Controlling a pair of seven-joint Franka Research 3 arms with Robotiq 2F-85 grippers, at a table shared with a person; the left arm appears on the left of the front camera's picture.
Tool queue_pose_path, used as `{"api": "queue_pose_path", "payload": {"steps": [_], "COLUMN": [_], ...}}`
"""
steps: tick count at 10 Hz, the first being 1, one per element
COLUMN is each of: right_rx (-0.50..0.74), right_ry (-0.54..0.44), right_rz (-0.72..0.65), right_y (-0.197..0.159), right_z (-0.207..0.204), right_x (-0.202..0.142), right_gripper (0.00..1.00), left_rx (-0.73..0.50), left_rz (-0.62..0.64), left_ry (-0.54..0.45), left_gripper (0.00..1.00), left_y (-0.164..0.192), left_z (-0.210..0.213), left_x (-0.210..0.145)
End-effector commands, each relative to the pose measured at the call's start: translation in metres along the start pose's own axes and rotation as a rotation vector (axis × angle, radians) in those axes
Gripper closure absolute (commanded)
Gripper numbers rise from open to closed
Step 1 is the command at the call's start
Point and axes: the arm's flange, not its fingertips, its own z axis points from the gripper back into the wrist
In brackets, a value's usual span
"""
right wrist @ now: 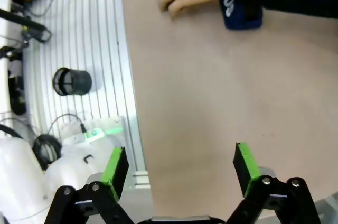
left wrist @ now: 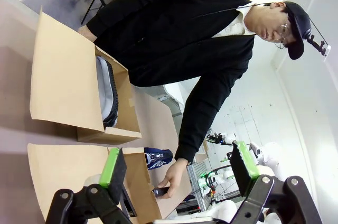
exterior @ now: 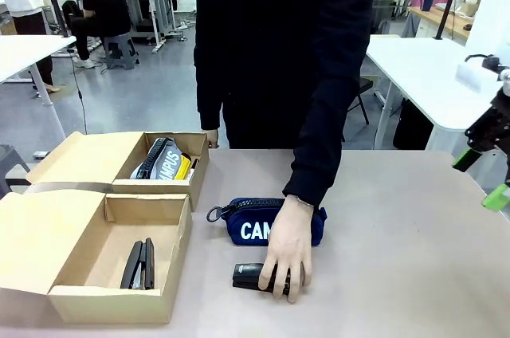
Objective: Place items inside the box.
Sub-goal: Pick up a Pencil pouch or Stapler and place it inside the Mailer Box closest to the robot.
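Two open cardboard boxes sit side by side at the left of the surface (exterior: 398,274).

Far box (exterior: 88,164): a grey zip pouch (exterior: 159,161) with white "CAMPUS" lettering stands on edge inside. A yellow-and-black utility knife (exterior: 184,167) is just beside it, toward the box's right wall.

Near box (exterior: 111,306): one black stapler (exterior: 139,265) lies flat on the box bottom.

Outside the boxes, mid-surface: a navy zip pouch (exterior: 271,224) lies flat with its zip pull toward the boxes. Its white lettering is partly covered by the person's forearm. Just on the robot's side of it, a second black stapler (exterior: 253,276) lies on the surface. The person's hand (exterior: 287,252) rests on top of this stapler, fingers draped over its right part. The person stands at the far side in a dark jacket.

Left gripper (left wrist: 177,163): jaws released, green pads well apart. Its wrist view looks over the near box toward the far box, where the grey pouch shows upright against the wall. The navy pouch and the person's hand lie beyond.

Right gripper (exterior: 481,178): at the right edge of the front view, raised above the surface and well apart from all items. Jaws released. Its wrist view shows bare surface between the pads, with the hand and one end of the navy pouch near the top edge.
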Motion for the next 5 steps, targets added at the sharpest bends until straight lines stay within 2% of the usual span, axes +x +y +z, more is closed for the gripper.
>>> {"api": "queue_pose_path", "payload": {"steps": [1, 5], "right_rx": [0.001, -0.019], "right_ry": [-0.015, -0.029], "right_rz": [0.019, 0.014], "right_y": [0.0041, 0.0018], "right_z": [-0.002, -0.0028], "right_x": [-0.0108, -0.0084], "right_gripper": [0.0, 0.0], "left_rx": [-0.024, -0.024], "left_rz": [-0.018, -0.018], "left_ry": [-0.02, -0.02], "left_gripper": [0.0, 0.0], "left_y": [-0.0007, -0.0007], "left_z": [-0.0016, -0.0016], "left_x": [-0.0002, -0.0002]}}
